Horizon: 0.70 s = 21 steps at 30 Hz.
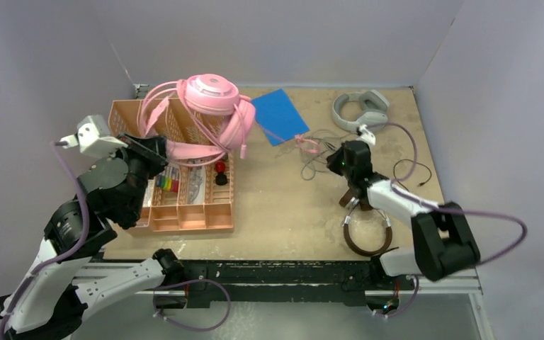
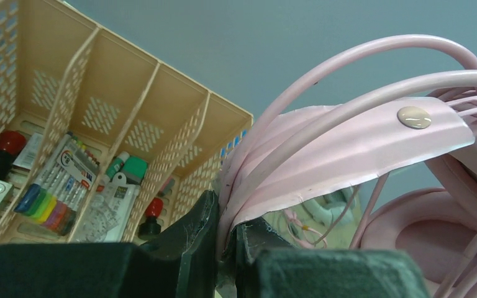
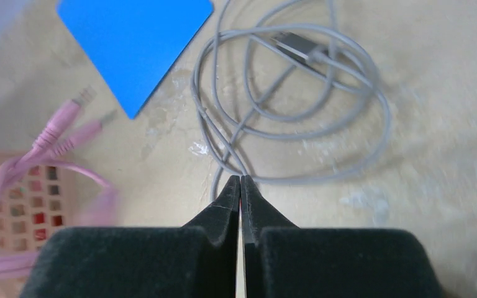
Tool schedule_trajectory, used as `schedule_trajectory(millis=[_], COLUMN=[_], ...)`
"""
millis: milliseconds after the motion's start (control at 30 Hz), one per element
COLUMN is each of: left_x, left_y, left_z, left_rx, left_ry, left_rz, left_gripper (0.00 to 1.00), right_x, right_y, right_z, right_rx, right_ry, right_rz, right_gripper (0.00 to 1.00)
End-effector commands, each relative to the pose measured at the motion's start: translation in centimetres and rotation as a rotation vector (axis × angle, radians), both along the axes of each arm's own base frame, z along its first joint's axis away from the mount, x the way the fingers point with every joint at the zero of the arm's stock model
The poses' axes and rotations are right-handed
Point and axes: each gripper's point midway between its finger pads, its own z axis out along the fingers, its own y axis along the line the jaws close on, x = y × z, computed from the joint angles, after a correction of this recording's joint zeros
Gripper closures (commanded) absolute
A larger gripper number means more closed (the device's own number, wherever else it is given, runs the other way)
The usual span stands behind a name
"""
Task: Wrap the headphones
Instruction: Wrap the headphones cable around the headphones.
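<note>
Headphones are in three places. Nearest, the brown-and-silver headset (image 1: 352, 248) lies flat by the near edge of the table (image 1: 283, 212), band arc toward the arms, cups partly hidden under the right arm. Beyond it, the right gripper (image 3: 241, 181) has its fingers pressed together, tips at the loose grey cable (image 3: 295, 43); I cannot tell whether a strand is caught. To the left, the peach organizer (image 1: 198, 212) holds coloured markers (image 2: 43, 208), red-capped bottles (image 2: 5, 144) and a ruler pack (image 2: 109, 211) in its compartments. The left gripper (image 2: 227, 239) pinches the band of the pink headset (image 2: 360, 136), which hangs in the air above the organizer, wound in pink cable. Farthest, the light-grey headset (image 1: 360, 110) lies flat near a blue card (image 1: 278, 115).
</note>
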Motion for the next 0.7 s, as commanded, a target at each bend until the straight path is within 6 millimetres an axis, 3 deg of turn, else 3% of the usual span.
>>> schedule_trajectory(millis=[0,167,300,400,467,533,667], left_x=[-1.1,-1.3,-0.6,0.1,0.4,0.4,0.4], left_y=[3.9,4.6,2.4,0.3,-0.3,-0.5,-0.7], left_z=[5.3,5.1,5.2,4.8,4.1,3.6,3.6], left_rx=[-0.254,-0.261,-0.252,-0.224,-0.207,-0.207,-0.206], left_ry=[-0.173,-0.177,-0.164,-0.134,-0.114,-0.109,-0.111], left_rz=[0.152,0.180,0.102,0.031,0.020,0.013,0.002], left_gripper=[1.00,1.00,1.00,1.00,1.00,1.00,1.00], right_x=[-2.3,-3.8,-1.6,-1.4,-2.3,-3.0,-3.5], right_y=[-2.5,-3.5,0.5,4.7,7.7,10.4,14.3], right_z=[2.4,2.0,5.2,5.5,5.2,4.9,4.2], right_rx=[0.377,0.479,0.257,0.045,0.040,0.074,0.123], right_ry=[-0.131,-0.112,-0.230,-0.258,-0.248,-0.221,-0.189], right_rz=[-0.327,-0.409,-0.014,0.393,0.635,0.836,1.101], right_gripper=[1.00,1.00,1.00,0.98,0.72,0.54,0.37])
